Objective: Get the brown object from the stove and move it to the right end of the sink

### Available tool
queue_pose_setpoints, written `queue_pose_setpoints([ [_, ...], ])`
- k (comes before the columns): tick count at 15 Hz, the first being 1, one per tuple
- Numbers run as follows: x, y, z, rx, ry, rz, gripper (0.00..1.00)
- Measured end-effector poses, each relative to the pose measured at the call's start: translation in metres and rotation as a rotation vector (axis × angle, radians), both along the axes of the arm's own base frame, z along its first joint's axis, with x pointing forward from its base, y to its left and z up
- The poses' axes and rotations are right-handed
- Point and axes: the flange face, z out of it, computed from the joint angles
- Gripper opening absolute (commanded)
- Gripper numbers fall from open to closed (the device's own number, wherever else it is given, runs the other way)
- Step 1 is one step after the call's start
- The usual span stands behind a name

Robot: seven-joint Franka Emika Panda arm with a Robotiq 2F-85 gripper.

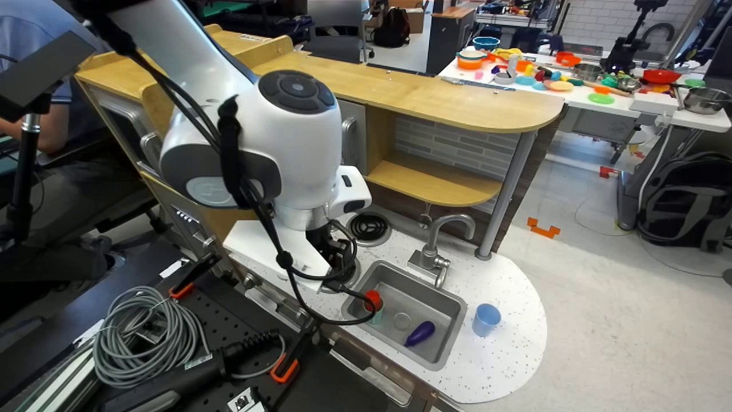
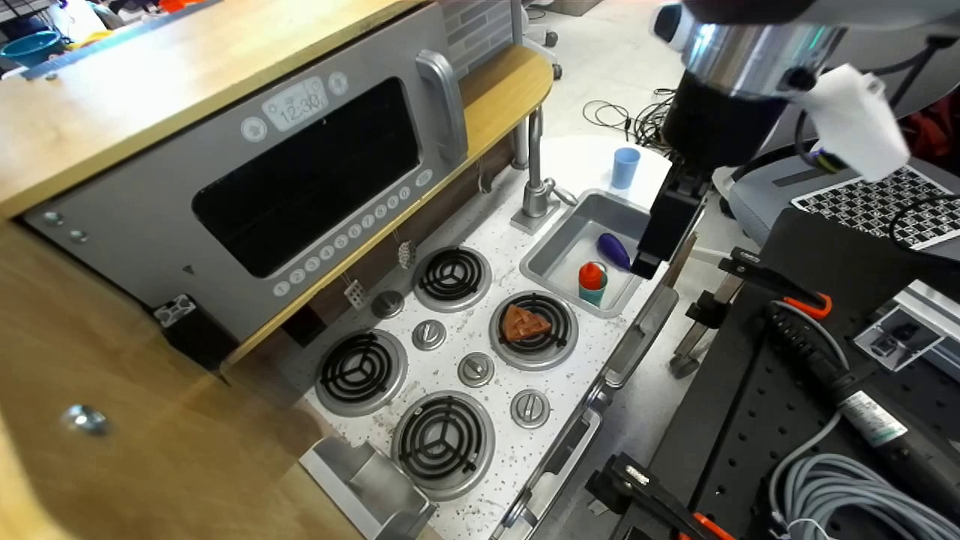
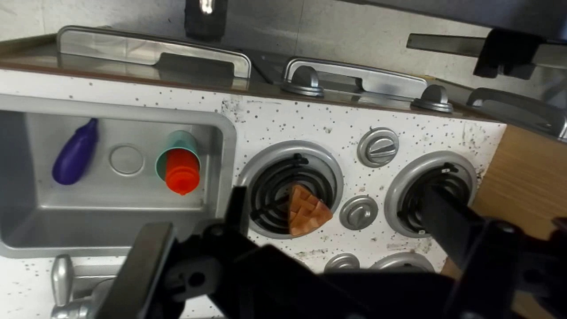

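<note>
The brown object (image 2: 523,323) is a wedge-shaped lattice piece lying on one burner of the white stove (image 2: 450,352). It also shows in the wrist view (image 3: 308,212), partly over the burner's silver ring. In an exterior view the arm hides it. The grey sink (image 1: 453,337) is set in the white countertop beside that burner; its rim also shows in the wrist view (image 3: 228,137). My gripper (image 3: 339,199) is open and empty above the stove, its fingers wide apart, with the brown object between them in the picture but below them. In an exterior view the gripper (image 2: 651,259) hangs above the counter.
A purple eggplant (image 3: 76,153) and a teal cup (image 3: 181,141) with an orange-red piece (image 3: 182,173) in it lie in the sink. A faucet (image 1: 437,240) stands behind the basin. A blue cup (image 1: 486,319) stands on the rounded counter. An oven panel (image 2: 315,172) rises behind the burners.
</note>
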Motion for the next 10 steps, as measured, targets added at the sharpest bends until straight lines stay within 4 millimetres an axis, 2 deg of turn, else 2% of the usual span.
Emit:
queue_pose_setpoints([
  [6,0.041,0.005,-0.11,0.012,0.073,0.129,1.0],
  [8,0.061,0.009,-0.146,0.004,0.074,0.183,1.0],
  [10,0.081,0.013,-0.174,-0.004,0.061,0.232,1.0],
])
